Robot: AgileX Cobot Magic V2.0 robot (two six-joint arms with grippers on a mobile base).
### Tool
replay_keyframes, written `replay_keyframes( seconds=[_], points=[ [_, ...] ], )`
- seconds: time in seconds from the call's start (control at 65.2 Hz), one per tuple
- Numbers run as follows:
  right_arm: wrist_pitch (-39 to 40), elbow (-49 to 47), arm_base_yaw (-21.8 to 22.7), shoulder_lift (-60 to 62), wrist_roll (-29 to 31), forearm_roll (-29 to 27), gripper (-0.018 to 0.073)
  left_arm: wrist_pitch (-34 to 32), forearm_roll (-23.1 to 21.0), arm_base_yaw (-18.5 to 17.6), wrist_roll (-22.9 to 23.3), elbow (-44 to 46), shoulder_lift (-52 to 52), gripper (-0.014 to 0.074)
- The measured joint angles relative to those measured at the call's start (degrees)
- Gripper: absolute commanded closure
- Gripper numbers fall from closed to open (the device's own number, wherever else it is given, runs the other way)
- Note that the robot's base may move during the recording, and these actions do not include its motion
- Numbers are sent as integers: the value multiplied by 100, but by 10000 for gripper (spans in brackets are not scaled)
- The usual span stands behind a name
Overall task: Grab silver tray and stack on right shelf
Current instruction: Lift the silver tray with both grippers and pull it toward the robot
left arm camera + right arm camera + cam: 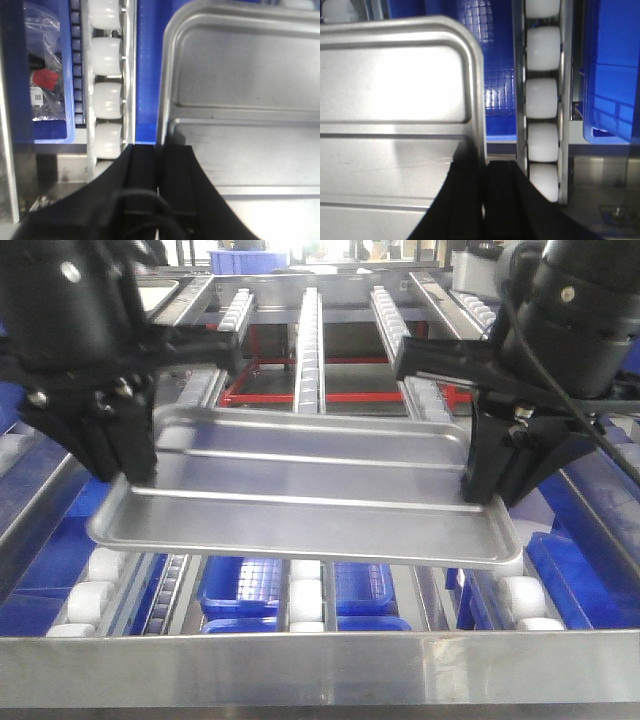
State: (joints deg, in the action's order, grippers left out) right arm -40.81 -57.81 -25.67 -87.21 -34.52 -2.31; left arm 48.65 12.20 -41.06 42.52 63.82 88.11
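Observation:
The silver tray point(300, 480) hangs level in the air above a roller rack, with two long ridges across its floor. My left gripper point(135, 465) is shut on the tray's left rim. My right gripper point(480, 485) is shut on its right rim. In the left wrist view the black fingers point(142, 165) pinch the rim of the tray point(240, 75), and my left gripper point(159, 150) has no gap. In the right wrist view my right gripper point(484, 167) clamps the edge of the tray point(395, 90) the same way. The right shelf is out of view.
Tracks of chunky white rollers point(305, 600) point(106, 100) point(542, 95) run under and beside the tray. Blue crates point(240, 590) sit below them. A wide steel rail point(320, 670) crosses the near edge. A red frame point(350, 397) and more roller tracks point(310, 340) lie behind.

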Motion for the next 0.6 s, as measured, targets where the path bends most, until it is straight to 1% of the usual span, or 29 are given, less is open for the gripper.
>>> replay_keyframes(
  seconds=[0.123,0.23,0.368,0.599],
  points=[
    [-111,228,-392,234,-819,546,500,0,-12,-203,149,-350,-317,696],
    [-264,401,-723,454,-1239,858,500,0,-12,-440,388,-674,-559,696],
    [-363,664,-1080,752,-1548,959,500,0,70,-759,814,-1084,-858,696],
    [-366,1231,-1554,1162,-2026,948,500,-34,57,-1196,1205,-1609,-1214,696]
  ],
)
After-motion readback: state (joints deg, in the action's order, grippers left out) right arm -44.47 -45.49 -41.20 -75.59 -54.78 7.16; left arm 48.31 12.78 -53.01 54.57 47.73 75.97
